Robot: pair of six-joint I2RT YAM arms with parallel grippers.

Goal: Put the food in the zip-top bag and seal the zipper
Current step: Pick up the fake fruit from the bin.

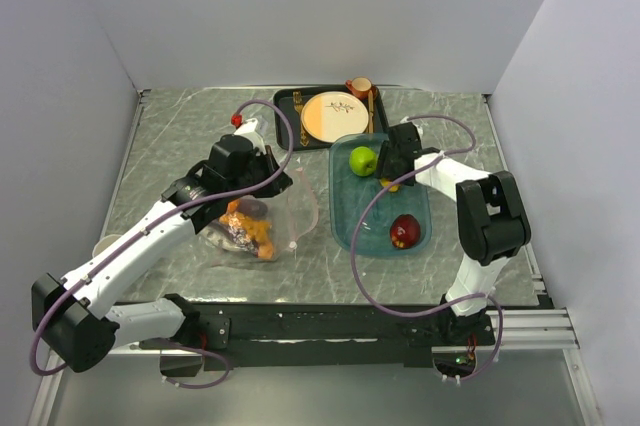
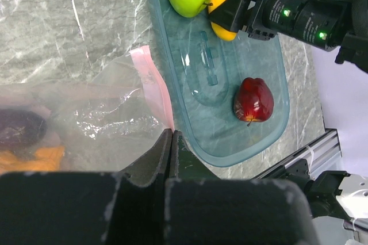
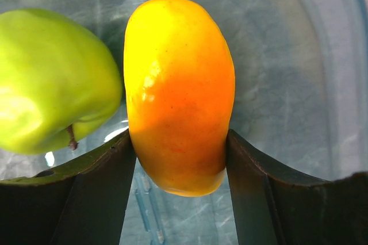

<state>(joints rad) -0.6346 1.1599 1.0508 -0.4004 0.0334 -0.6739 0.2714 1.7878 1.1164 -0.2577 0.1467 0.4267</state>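
The clear zip-top bag [image 1: 290,208] lies left of centre with a purple eggplant [image 2: 20,127] and orange pieces [image 2: 34,159] of food inside. My left gripper [image 2: 171,136] is shut on the bag's mouth edge, where the pale pink zipper [image 2: 152,84] runs in between its jaws. On the teal tray [image 1: 345,226] an orange-yellow fruit [image 3: 179,90] sits between the fingers of my right gripper [image 3: 179,159], both of them touching its sides. A green apple [image 3: 52,78] rests right beside it, on its left in the right wrist view. A red apple [image 1: 404,231] lies at the tray's near end.
A black tray [image 1: 285,106] at the back holds a cream-and-orange plate [image 1: 333,116] and a small cup [image 1: 358,87]. White walls close in the marbled table on three sides. The right arm's cable loops over the teal tray's near edge.
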